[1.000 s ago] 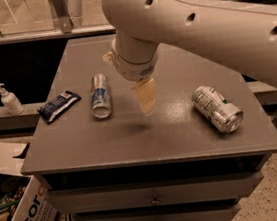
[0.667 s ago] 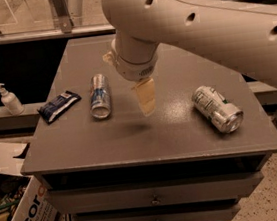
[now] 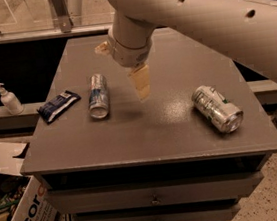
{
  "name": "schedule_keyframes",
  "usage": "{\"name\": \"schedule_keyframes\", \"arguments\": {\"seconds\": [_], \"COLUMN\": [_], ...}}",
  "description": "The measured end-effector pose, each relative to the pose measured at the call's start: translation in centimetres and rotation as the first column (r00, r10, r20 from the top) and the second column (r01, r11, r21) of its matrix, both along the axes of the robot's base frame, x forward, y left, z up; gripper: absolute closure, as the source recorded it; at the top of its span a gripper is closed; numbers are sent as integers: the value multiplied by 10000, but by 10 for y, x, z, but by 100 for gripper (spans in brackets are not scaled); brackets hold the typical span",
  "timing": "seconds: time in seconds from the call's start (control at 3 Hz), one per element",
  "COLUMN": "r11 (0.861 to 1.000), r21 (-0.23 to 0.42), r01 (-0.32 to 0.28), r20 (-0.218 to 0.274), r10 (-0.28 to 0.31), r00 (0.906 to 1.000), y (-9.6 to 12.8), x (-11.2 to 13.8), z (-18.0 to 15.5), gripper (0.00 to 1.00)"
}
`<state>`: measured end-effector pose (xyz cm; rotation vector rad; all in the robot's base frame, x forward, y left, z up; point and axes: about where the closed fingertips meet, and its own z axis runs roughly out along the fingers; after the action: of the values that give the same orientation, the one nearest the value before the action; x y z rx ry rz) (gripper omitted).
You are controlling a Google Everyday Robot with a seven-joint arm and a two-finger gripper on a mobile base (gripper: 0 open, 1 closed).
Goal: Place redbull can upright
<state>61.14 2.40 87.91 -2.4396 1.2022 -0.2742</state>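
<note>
- Grey tabletop (image 3: 146, 131) of a drawer cabinet carries everything the task concerns
- Cream-white arm (image 3: 208, 18) reaches in from the upper right of the view, over the back half of the top
- gripper (image 3: 140, 84) hangs pointing down above the middle of the top, holding nothing; it is fully open
- fat silver can (image 3: 217, 108) lies on its side near the front right, well apart from the gripper
- redbull can (image 3: 98, 96) lies on its side just beside the gripper, toward the picture's left, long axis running front to back; I judge the next move is a short sideways shift and a descent across its narrow width
- dark blue snack packet (image 3: 58, 105) lies left of it, near but apart
</note>
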Motion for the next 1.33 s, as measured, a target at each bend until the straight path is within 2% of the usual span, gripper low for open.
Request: {"name": "schedule_keyframes", "arguments": {"seconds": [0.33, 0.67, 1.0, 1.33], "r11": [9955, 9807, 9478, 8976], "r21": [73, -43, -568, -1359], "r01": [-941, -1956, -3137, -4192], "r20": [-49, 49, 251, 162], "r10": [941, 1956, 3154, 4251], "r00": [9956, 9807, 9486, 9050], "y": [11, 23, 42, 61], "x": [16, 17, 5, -6], "z": [-1, -6, -11, -21], "gripper": [0, 0, 0, 0]}}
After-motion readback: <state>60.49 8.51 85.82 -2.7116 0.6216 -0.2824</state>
